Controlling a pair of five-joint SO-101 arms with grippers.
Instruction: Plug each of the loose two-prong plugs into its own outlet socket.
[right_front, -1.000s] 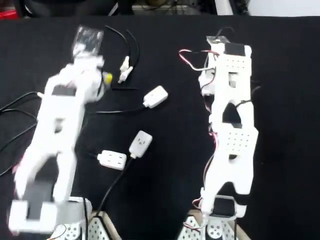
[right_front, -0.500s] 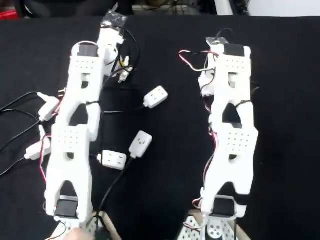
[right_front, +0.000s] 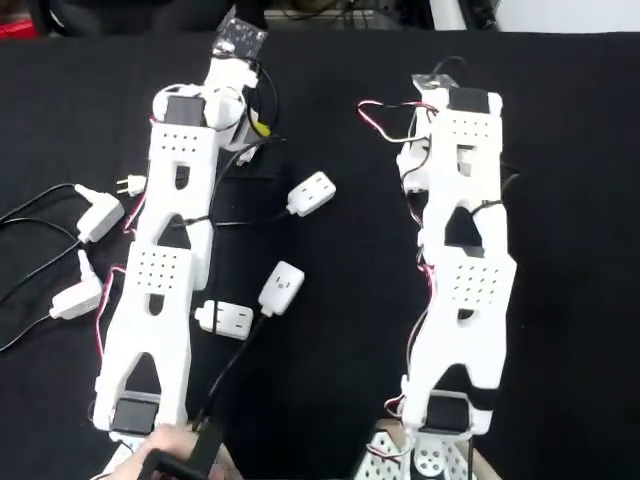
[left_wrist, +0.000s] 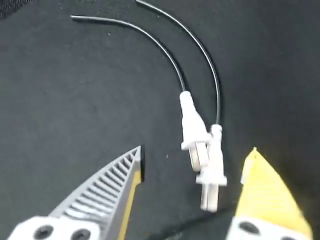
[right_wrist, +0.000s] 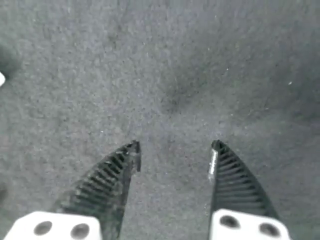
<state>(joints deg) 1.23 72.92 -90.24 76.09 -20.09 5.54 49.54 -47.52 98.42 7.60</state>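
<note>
Two small white two-prong plugs (left_wrist: 194, 131) w/ thin black cords (left_wrist: 150, 37) lie touching on black cloth (left_wrist: 75, 100), btw left gripper's (left_wrist: 196, 150) spread fingers; right gripper (right_wrist: 174, 145) apart too. Vs 1 s ago: left arm (right_front: 170, 250) swung over plugs.

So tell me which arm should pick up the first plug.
Left. The left gripper hangs right over two white plugs lying side by side, fingers open. The right gripper is open over bare black cloth, away from them.
</note>
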